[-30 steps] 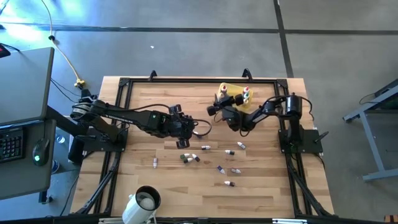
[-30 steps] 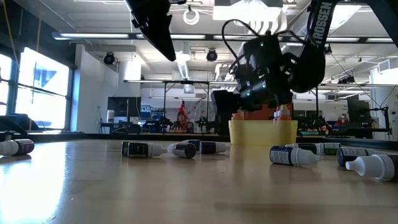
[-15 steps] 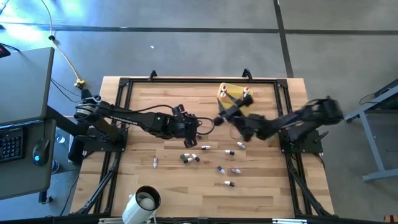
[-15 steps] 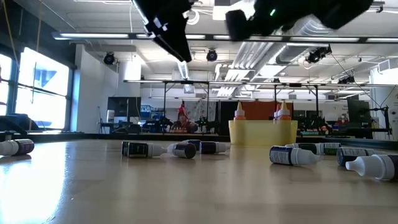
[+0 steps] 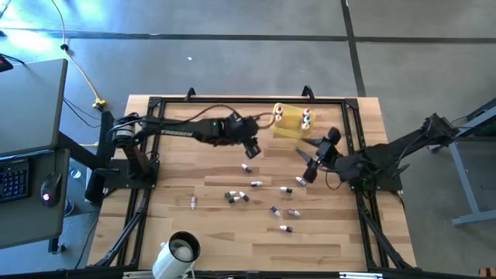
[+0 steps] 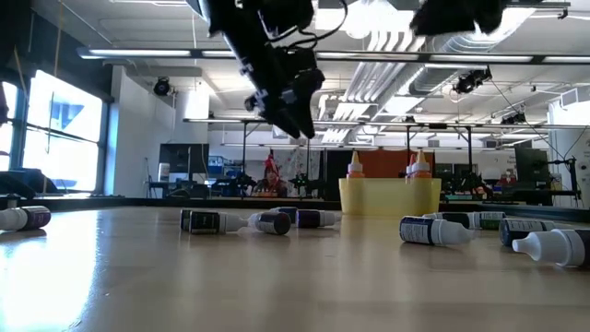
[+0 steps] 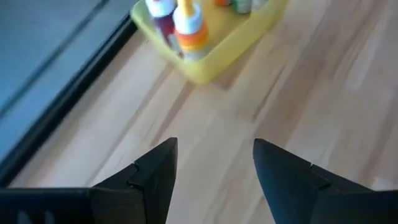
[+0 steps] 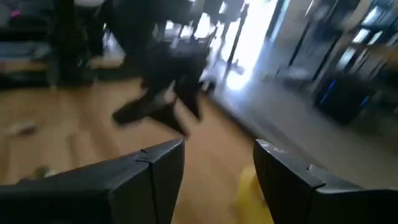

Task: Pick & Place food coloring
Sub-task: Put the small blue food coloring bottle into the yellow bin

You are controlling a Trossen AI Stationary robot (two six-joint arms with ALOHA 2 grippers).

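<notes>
I see a yellow tray (image 5: 288, 122) at the far edge of the wooden tabletop (image 5: 201, 178), a white mug (image 5: 179, 253) at its near edge, and a desk with keyboard (image 5: 14, 179) beside it.

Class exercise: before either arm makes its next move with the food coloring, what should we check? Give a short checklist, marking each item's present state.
1. Left gripper open and empty: ok.
2. Right gripper open and empty: ok.
3. Yellow tray on the table's far side, bottles standing upright in it: ok.
4. Loose food coloring bottles lie on the table, still to be picked: ok.
5. The two grippers are apart, not touching: ok.
6. Free room left in the tray: cannot tell.
</notes>
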